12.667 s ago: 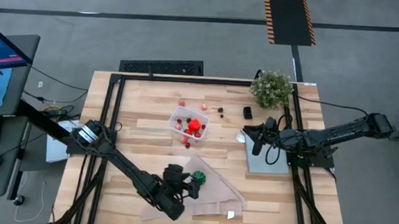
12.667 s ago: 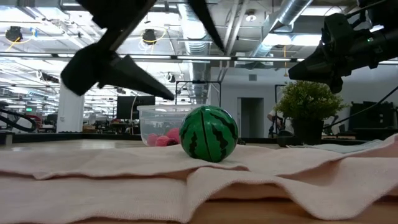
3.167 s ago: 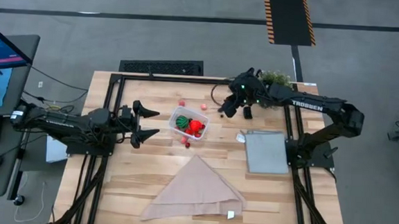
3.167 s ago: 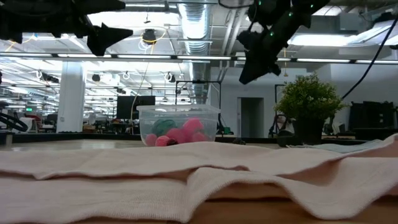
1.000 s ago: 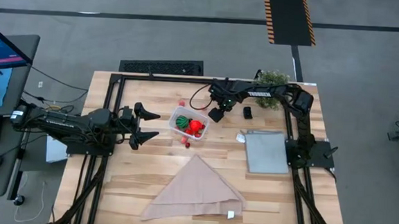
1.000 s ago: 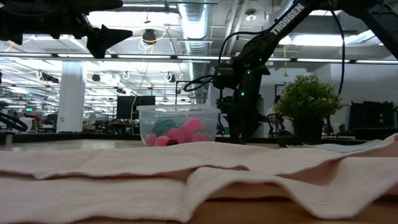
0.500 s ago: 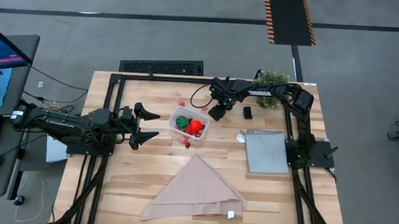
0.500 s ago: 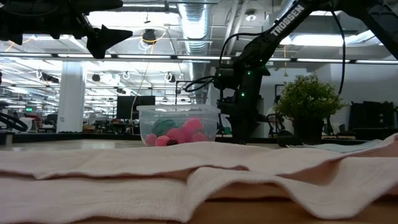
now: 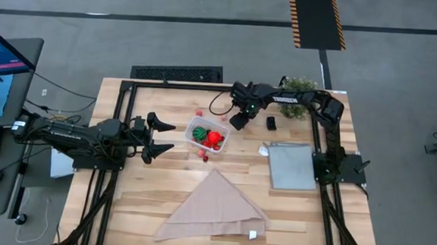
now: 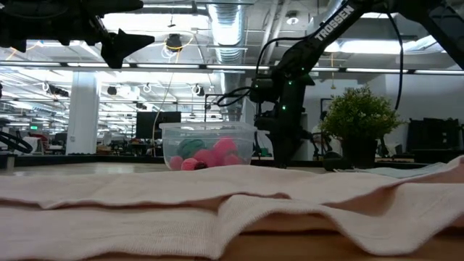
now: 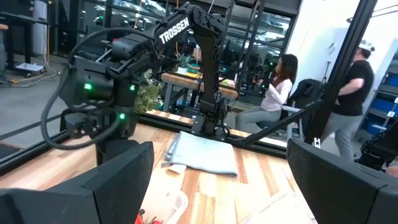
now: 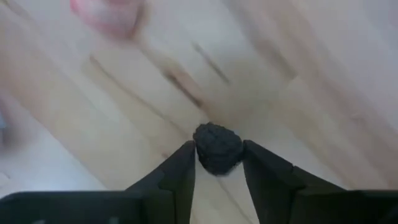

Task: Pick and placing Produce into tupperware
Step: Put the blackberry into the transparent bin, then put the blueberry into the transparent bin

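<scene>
While most of the toy food already sits in the tub, the job is not quite done. I can see the green ball and the red pepper inside it, and some pink bits show through the clear wall. The tub stands near the middle of the table, a bit toward the far side.

The right gripper is down low just beside the tub, on the side toward the plant. Its two fingers are part open around a dark bumpy berry, right over the wood. I think it is picking that berry to carry it to the tub.

The left gripper waits on the other side of the tub, a little apart from it. Its fingers are spread wide and hold nothing.

What is left, as far as I can tell: the dark berry must go in, then a small red bit on the far side of the tub, and a pink and a dark red bit on the near side. A pink blur near the berry may be one more piece, but I cannot tell.

The cloth and the grey panel lie apart, with no food on them.
</scene>
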Controlling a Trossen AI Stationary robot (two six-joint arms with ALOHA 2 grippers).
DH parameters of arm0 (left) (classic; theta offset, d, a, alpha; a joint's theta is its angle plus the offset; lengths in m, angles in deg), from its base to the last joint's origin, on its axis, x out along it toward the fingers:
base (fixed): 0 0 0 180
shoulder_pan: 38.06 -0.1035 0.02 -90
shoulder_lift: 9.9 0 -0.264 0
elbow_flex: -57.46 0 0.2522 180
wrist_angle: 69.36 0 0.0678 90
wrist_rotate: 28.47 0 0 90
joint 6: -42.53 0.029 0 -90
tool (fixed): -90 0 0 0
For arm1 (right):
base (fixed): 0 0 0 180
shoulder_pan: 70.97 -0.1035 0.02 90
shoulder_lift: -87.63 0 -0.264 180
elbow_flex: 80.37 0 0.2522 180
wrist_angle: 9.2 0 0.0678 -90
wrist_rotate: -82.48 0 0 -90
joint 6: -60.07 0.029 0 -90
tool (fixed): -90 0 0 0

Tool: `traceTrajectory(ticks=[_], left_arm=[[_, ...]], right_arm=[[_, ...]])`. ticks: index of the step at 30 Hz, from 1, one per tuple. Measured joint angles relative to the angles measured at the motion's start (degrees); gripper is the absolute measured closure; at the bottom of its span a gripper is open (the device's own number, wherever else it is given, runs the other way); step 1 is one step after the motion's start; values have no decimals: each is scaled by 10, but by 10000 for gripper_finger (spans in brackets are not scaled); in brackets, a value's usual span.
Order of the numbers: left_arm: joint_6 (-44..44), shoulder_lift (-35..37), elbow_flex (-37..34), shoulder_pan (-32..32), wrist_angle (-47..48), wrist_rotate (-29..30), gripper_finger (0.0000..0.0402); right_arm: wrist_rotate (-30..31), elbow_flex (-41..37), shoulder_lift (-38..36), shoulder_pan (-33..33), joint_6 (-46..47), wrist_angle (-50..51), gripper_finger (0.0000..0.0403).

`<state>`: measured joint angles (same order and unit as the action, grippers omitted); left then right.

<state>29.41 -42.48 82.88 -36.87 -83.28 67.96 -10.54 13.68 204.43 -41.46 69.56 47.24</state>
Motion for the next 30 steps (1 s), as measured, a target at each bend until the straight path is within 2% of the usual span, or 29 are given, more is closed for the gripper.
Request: traceTrajectory(ticks=[8,17,20,23,26,30], left_arm=[[-2,0,0,0,4,0,44],[-4,0,0,0,16,0,44],[-8,0,0,0,17,0,44],[-11,0,0,0,17,3,44],[-35,0,0,0,23,34,44],[-63,0,0,0,59,58,44]], right_arm=[[-5,27,-6,6,-10,20,331],[-5,60,-6,5,-30,58,388],[-5,64,-6,10,-39,61,386],[-6,65,-6,17,-49,59,361],[-4,65,-8,21,-46,119,339],[6,64,-9,17,-31,179,330]])
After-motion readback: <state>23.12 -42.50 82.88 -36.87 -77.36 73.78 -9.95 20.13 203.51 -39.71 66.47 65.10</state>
